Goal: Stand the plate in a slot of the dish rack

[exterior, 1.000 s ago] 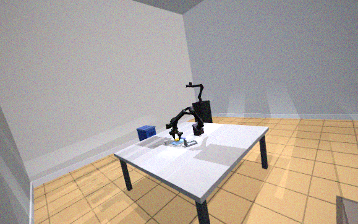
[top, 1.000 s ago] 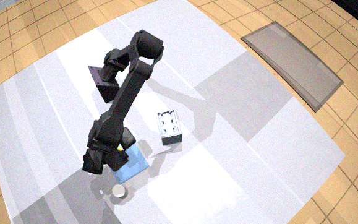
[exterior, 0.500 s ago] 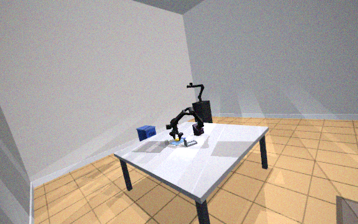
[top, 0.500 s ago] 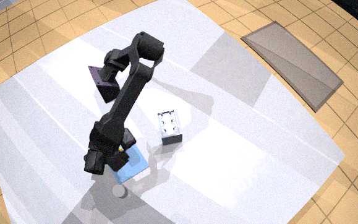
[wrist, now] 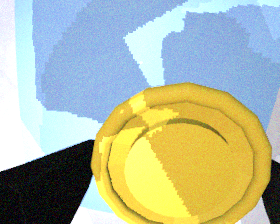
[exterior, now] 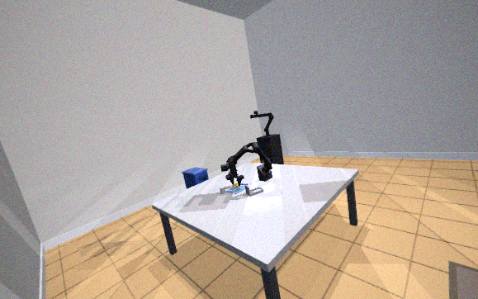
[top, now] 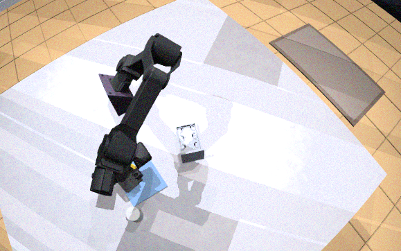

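The plate (wrist: 183,161) is round and yellow, with a raised rim all the way around. It lies flat on a light blue mat (top: 151,182) on the white desk (top: 272,145). The tool (top: 134,169) is pinching the plate by its edges. The plate looks smooth, so it could slip out and drop when it goes up. It could also bump the rails of the dish rack (top: 190,142), which stands near the mat, and fall over.
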{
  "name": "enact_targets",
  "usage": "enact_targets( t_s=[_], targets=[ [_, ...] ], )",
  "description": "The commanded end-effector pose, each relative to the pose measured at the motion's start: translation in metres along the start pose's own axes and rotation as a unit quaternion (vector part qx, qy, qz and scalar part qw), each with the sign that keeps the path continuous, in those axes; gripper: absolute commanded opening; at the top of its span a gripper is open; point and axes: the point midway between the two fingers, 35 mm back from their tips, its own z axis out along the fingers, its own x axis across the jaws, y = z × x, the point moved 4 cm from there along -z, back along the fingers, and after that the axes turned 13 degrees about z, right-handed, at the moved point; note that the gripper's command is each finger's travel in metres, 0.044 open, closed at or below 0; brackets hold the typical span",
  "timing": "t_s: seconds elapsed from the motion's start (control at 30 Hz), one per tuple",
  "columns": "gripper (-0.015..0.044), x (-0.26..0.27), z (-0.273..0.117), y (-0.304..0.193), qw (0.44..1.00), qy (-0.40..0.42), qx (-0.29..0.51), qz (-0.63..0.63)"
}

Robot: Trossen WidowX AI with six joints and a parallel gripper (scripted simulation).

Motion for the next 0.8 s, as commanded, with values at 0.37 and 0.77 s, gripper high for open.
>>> enact_targets(
  t_s=[0.37,0.77],
  targets=[
    [0.0000,-0.005,-0.076,0.008,1.000,-0.010,-0.006,-0.001],
    [0.0000,-0.005,-0.124,0.008,1.000,-0.006,-0.003,-0.004]
  ],
)
